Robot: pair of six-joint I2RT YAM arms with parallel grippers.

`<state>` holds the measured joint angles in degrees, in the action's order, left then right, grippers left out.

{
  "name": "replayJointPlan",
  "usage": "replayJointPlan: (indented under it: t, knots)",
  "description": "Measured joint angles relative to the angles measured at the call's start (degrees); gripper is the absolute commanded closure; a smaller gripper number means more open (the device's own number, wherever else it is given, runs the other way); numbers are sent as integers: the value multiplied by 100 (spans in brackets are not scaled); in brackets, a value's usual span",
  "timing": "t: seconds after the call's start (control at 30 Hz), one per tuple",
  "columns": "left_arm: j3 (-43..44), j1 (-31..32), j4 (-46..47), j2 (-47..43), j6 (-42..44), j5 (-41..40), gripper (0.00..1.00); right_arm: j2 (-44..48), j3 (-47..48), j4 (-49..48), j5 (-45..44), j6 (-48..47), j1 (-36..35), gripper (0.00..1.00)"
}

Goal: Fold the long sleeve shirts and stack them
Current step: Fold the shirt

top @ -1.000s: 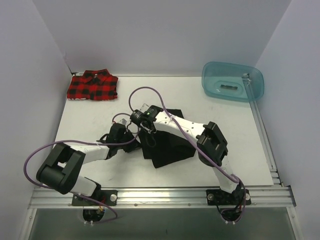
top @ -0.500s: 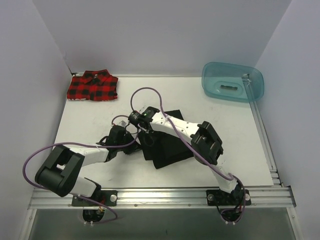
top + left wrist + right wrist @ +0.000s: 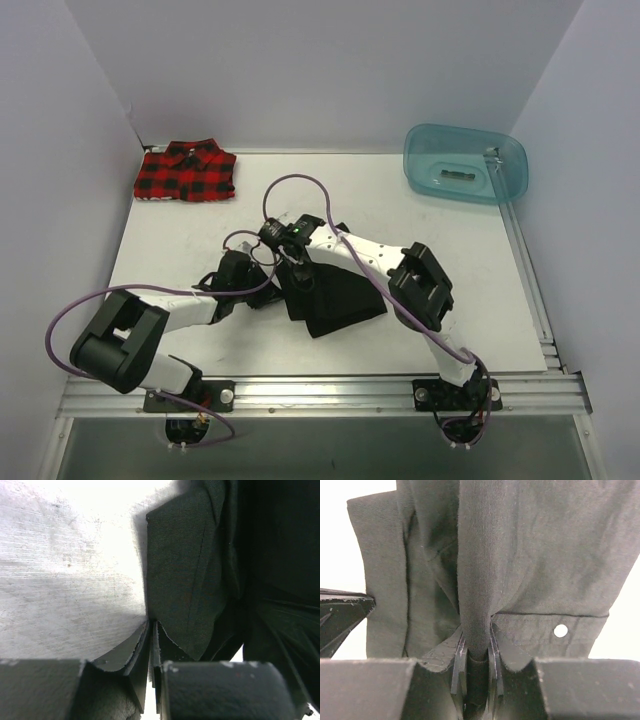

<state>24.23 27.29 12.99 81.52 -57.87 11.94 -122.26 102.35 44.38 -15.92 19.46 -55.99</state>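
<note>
White walls (image 3: pixel 330 70) close in on a pale table (image 3: pixel 180 240), and both arms reach toward its middle, where the black shirt (image 3: pixel 335 295) lies in a rumpled, partly folded heap. The right gripper (image 3: pixel 298 272) sits over the heap's left part, its fingers squeezed onto a raised ridge of the dark cloth. In its wrist view that fold runs straight up out of the narrow gap between the fingers (image 3: pixel 492 650), and a small white button (image 3: pixel 560 630) shows on a hem just to the right of them. The left gripper (image 3: pixel 264 290) lies low on the table just beside the right one, at the shirt's left edge. Its fingers (image 3: pixel 142 640) are pressed almost together where the cloth's edge meets their tips, and they look to be nipping that edge. The plaid shirt (image 3: pixel 186 172) lies folded by the far wall, well apart from both grippers, beyond the left one and to its left. A translucent teal tub (image 3: pixel 465 165) stands far off, beyond the right gripper and to its right.
</note>
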Motion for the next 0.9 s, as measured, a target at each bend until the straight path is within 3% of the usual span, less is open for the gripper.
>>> replayJointPlan:
  t: [0.13, 0.27, 0.3, 0.4, 0.47, 0.6, 0.73, 0.9]
  knots:
    - [0, 0, 0, 0, 0, 0, 84, 0, -190, -216, 153, 26, 7, 83]
    - [-4, 0, -7, -17, 0, -4, 84, 0, -297, -380, 369, 39, 4, 71]
    - [-13, 0, -11, -33, 0, -13, 84, 0, -306, -420, 450, 48, 4, 63]
    - [-61, 0, -37, -160, 4, -61, 82, 2, -326, -501, 660, 85, 2, 51]
    - [-109, 0, -70, -372, 11, -140, 79, 52, -354, -557, 776, 116, -4, 48]
    - [-118, 0, -297, -1047, 136, -422, 68, 625, -669, -675, 892, 181, -15, 47]
    - [133, 0, -831, -1646, 363, -710, 56, 1867, -1432, -1027, 981, 330, 24, 52]
    - [590, 0, -1423, -2070, 629, -1073, 55, 3486, -2955, -1919, 1320, 776, 197, 64]
